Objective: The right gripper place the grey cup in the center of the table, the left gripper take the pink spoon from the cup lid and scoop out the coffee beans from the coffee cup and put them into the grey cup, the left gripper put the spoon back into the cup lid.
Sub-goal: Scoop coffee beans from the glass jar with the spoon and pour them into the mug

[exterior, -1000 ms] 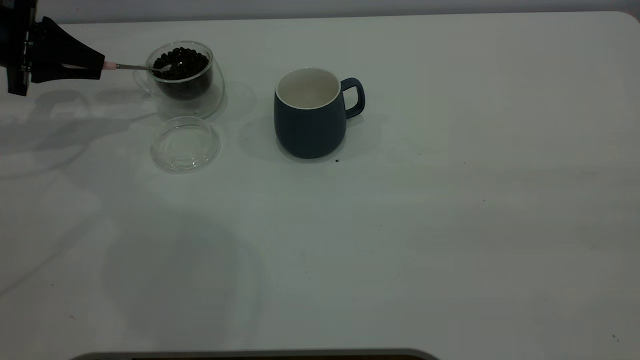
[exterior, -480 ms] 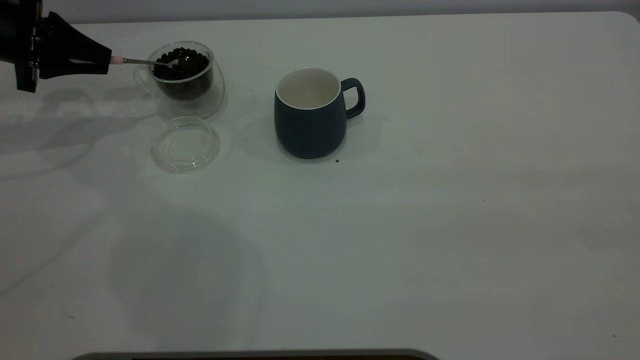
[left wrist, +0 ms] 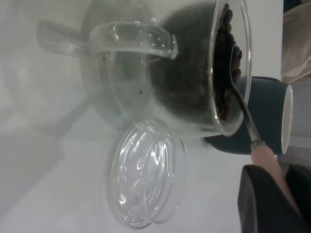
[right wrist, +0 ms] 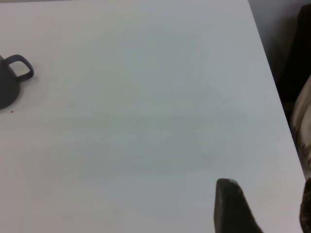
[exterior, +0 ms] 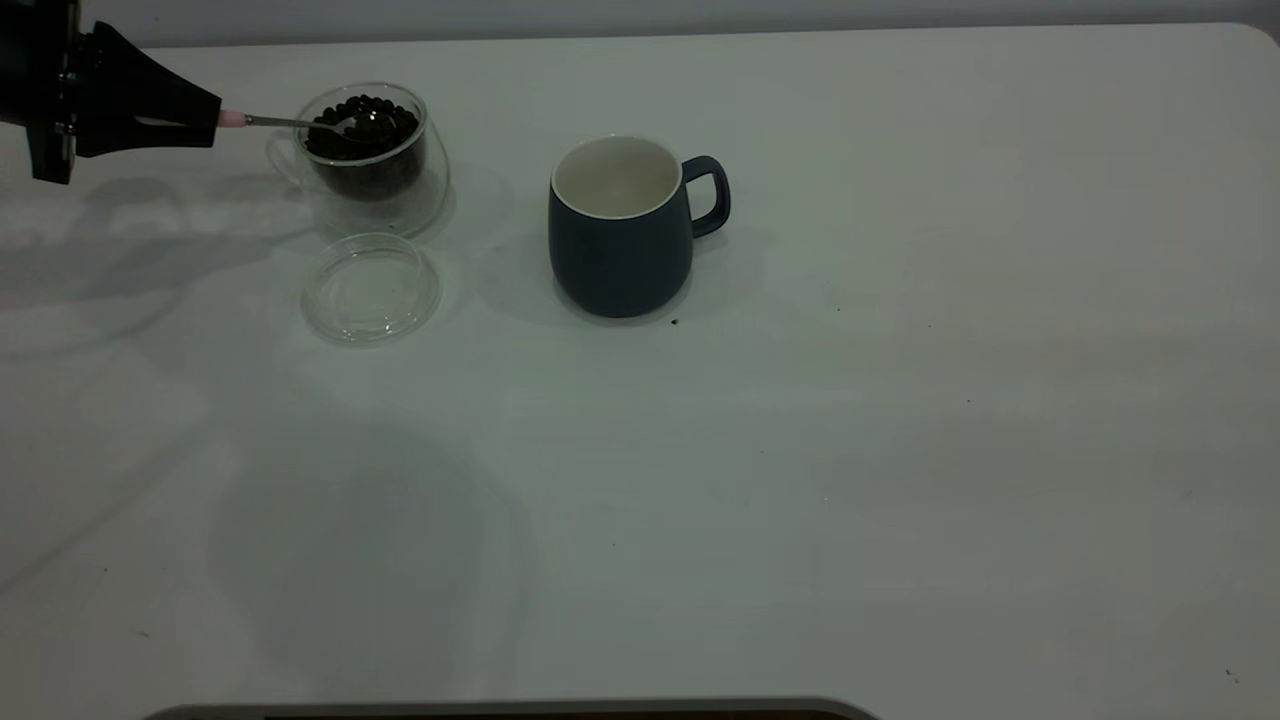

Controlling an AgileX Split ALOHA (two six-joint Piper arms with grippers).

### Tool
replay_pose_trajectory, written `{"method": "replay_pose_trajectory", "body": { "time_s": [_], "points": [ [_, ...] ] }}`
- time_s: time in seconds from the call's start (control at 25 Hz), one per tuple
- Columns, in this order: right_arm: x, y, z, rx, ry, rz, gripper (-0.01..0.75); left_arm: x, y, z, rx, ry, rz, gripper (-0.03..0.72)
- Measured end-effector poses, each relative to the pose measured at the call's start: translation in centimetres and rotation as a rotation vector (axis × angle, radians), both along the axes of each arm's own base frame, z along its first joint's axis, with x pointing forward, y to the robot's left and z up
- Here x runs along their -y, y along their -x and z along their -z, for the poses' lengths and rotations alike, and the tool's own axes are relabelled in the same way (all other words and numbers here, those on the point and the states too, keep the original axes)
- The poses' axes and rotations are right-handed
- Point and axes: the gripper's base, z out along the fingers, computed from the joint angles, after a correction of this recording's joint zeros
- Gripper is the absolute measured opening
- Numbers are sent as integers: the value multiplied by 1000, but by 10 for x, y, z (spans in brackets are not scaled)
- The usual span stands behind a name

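Near the tabletop's far left corner we see the left gripper (exterior: 205, 120) clamped on the pink spoon (exterior: 300, 122), its metal bowl resting among the coffee beans (exterior: 362, 120) in the coffee cup (exterior: 370, 160). Just beside the cup lies the bare cup lid (exterior: 371, 288). Toward the centre the grey cup (exterior: 620, 235) stands upright. The right gripper's fingers are partly open.

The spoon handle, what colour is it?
Pale pink; the pink spoon shows it best in the left wrist view.
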Motion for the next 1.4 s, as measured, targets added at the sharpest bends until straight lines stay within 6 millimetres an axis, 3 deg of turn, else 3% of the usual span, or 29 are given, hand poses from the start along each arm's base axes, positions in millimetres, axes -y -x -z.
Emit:
{"method": "replay_pose_trajectory", "body": {
  "time_s": [0.28,1.4],
  "points": [
    [0,0,0,0,0,0,372,-10,1,-1,7,5,-25,126],
    [0,0,0,0,0,0,372,-10,-2,-4,-26,53,-85,126]
  ]
}}
